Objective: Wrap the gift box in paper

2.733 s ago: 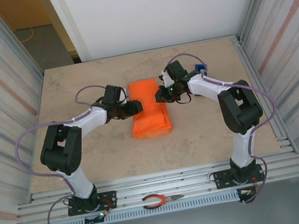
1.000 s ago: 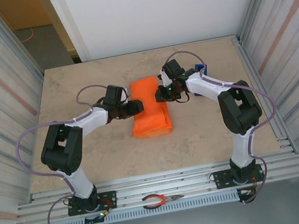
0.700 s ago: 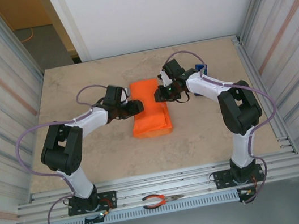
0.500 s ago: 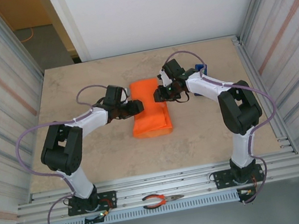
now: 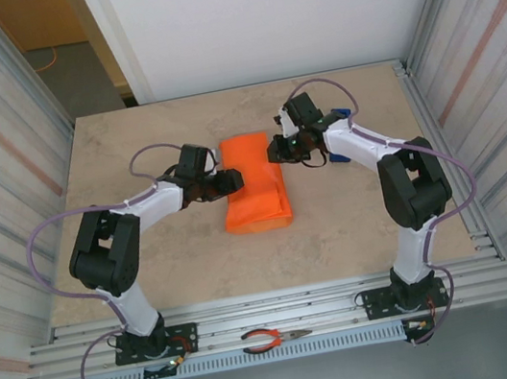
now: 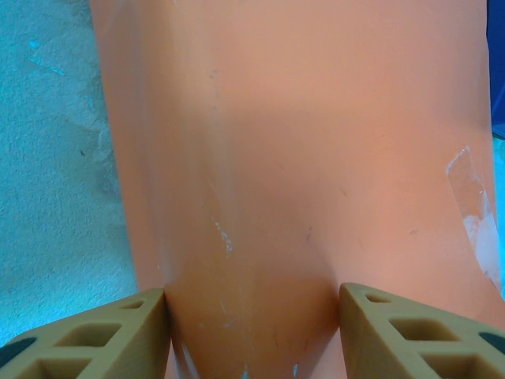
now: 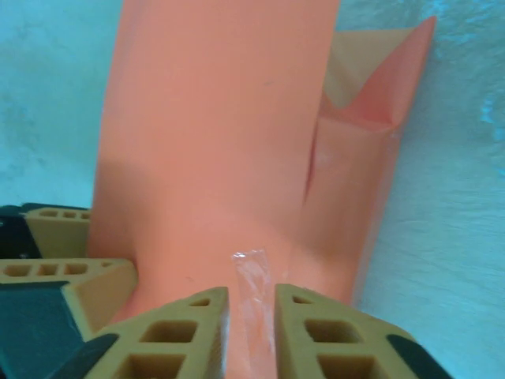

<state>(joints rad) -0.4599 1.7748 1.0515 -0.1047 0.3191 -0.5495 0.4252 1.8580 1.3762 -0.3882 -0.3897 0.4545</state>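
Observation:
The paper (image 5: 255,184) is a bright orange bundle lying lengthwise mid-table; the gift box is hidden inside it. My left gripper (image 5: 233,181) sits at the bundle's left side. In the left wrist view its jaws (image 6: 252,296) press on both flanks of a bulge of the paper (image 6: 300,158). My right gripper (image 5: 275,152) is at the bundle's far right corner. In the right wrist view its jaws (image 7: 251,294) stand a narrow gap apart over the paper (image 7: 213,142). A strip of clear tape (image 7: 251,272) lies in that gap; whether it is pinched is unclear.
A blue tape dispenser (image 5: 342,116) stands just behind the right wrist. A folded triangular flap (image 7: 371,95) sticks out at the bundle's end. Red-handled pliers (image 5: 277,338) lie on the front rail. Corrugated walls close in both sides of the beige table (image 5: 170,271).
The right gripper has shifted slightly back and risen a little. The left arm and the bundle have stayed put.

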